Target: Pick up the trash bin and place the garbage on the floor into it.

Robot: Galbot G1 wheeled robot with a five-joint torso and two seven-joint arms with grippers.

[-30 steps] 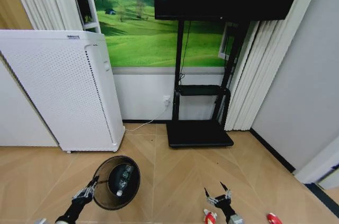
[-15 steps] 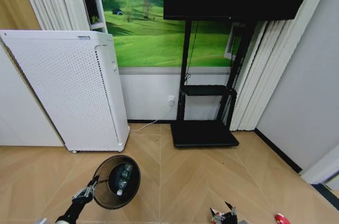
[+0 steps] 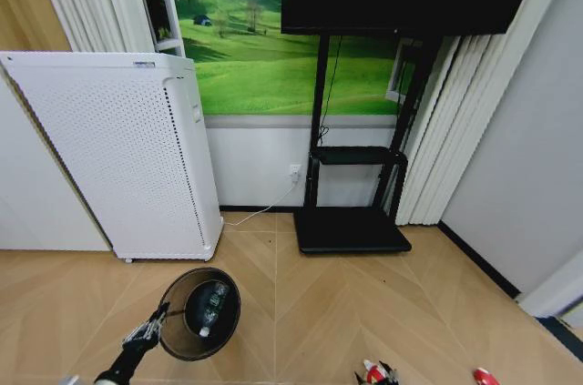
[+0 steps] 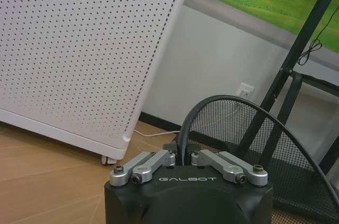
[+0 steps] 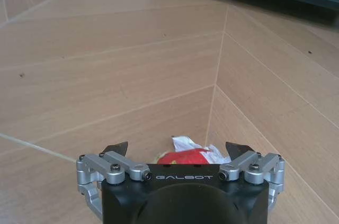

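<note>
The black wire-mesh trash bin [image 3: 200, 314] hangs tilted just above the floor [image 3: 319, 312], with my left gripper [image 3: 148, 330] shut on its rim. The left wrist view shows that gripper [image 4: 183, 156] clamping the rim wire [image 4: 222, 98]. A clear bottle with a green label [image 3: 211, 303] lies inside the bin. My right gripper [image 5: 177, 149] is low over the floor and open. Its fingers stand on either side of a red-and-white piece of garbage [image 5: 186, 154]. The head view shows that piece [image 3: 373, 372] at the bottom edge. Another red piece [image 3: 484, 374] lies farther right.
A tall white perforated appliance [image 3: 118, 157] stands at the back left with a cable running to the wall. A black TV stand [image 3: 351, 230] on wheels is behind the garbage. A grey wall and dark skirting [image 3: 556, 330] close the right side.
The head camera shifted at first, moving the whole view. My right gripper has dropped toward the floor around the red-and-white piece. The left gripper and the bin have stayed put.
</note>
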